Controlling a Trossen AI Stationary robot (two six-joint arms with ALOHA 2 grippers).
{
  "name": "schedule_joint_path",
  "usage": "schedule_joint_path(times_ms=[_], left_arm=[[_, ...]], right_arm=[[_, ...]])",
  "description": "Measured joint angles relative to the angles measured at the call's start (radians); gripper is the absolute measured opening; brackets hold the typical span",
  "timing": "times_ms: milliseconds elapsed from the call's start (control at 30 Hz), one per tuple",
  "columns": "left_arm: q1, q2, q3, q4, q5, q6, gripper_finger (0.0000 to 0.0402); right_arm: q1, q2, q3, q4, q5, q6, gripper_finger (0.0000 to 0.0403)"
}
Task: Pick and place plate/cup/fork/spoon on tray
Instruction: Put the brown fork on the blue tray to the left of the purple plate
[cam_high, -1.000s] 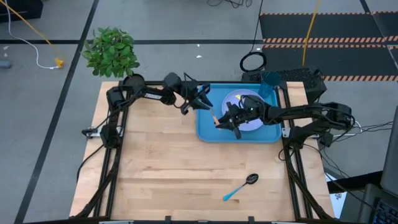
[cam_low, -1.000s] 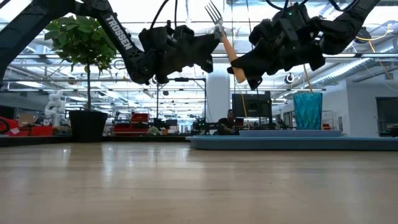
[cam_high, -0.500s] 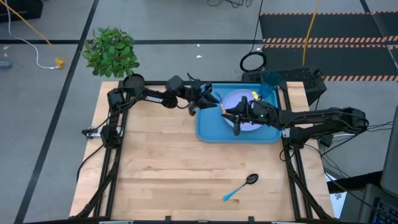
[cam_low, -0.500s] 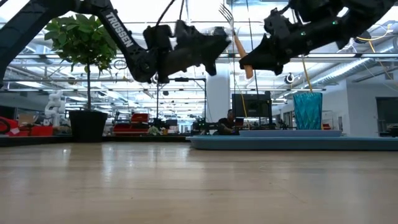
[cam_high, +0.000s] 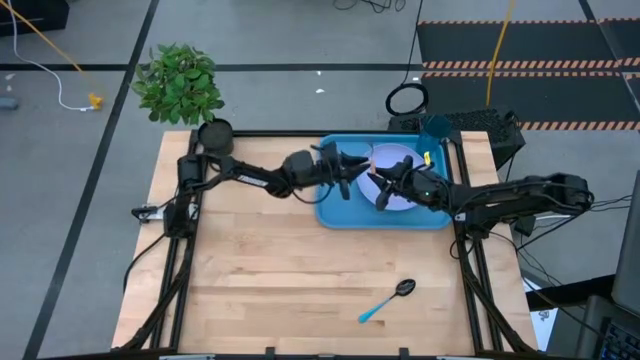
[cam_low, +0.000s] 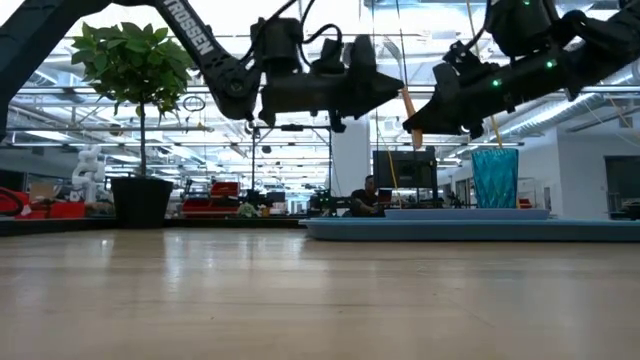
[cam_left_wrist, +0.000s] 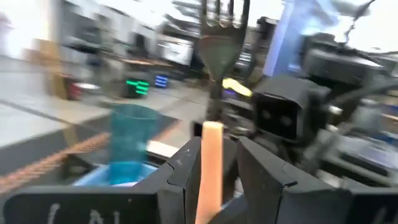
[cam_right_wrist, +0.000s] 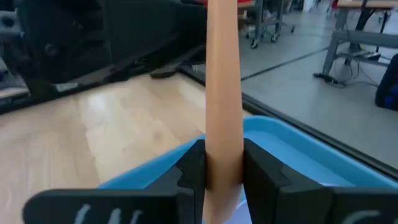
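The fork is in the air over the blue tray, tines up and orange handle down. My right gripper is shut on its handle. My left gripper is open, its fingers standing on either side of the handle; I cannot tell whether they touch it. The lavender plate lies flat in the tray. The teal cup stands upright at the tray's far right corner. The blue-handled spoon lies on the table near the front edge. My right gripper pinches the fork's orange handle between its two fingers, near the handle's lower end. The fingers come roughly level from the table's right and lie across the handle. The fork is lifted clear, nearly upright, tines up and leaning slightly.
A potted green plant stands beyond the table's far left corner. The tray sits at the far right of the wooden table. A person sits in the room beyond the table.
My right gripper has carried the fork toward the table's right edge, farther over the tray, keeping it upright. My left gripper has followed the same way and come up close, so that its fingers now stand around the handle.
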Motion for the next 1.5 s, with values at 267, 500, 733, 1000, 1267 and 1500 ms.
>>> schedule_joint_path(times_ms=[267, 500, 733, 1000, 1267, 1500], left_arm=[[-0.035, 0.000, 0.000, -0.025, -0.095, 0.046, 0.0104], [-0.043, 0.000, 0.061, -0.148, -0.080, 0.106, 0.0105], [-0.051, 0.000, 0.085, -0.159, -0.095, 0.151, 0.0140], [-0.045, 0.000, 0.085, -0.140, -0.117, 0.112, 0.0125], [-0.054, 0.000, 0.085, -0.138, -0.114, 0.124, 0.0058], [-0.051, 0.000, 0.085, -0.139, -0.090, 0.138, 0.0038]], right_arm=[[0.000, 0.001, -0.072, 0.143, -0.004, -0.001, 0.0064], [0.000, 0.001, -0.074, 0.189, -0.056, -0.059, 0.0064], [0.000, 0.002, -0.074, 0.190, -0.061, -0.078, 0.0064], [0.000, 0.002, -0.074, 0.195, -0.057, -0.085, 0.0064], [0.000, 0.002, -0.074, 0.194, -0.057, -0.087, 0.0064], [0.000, 0.002, -0.074, 0.193, -0.057, -0.089, 0.0065]])
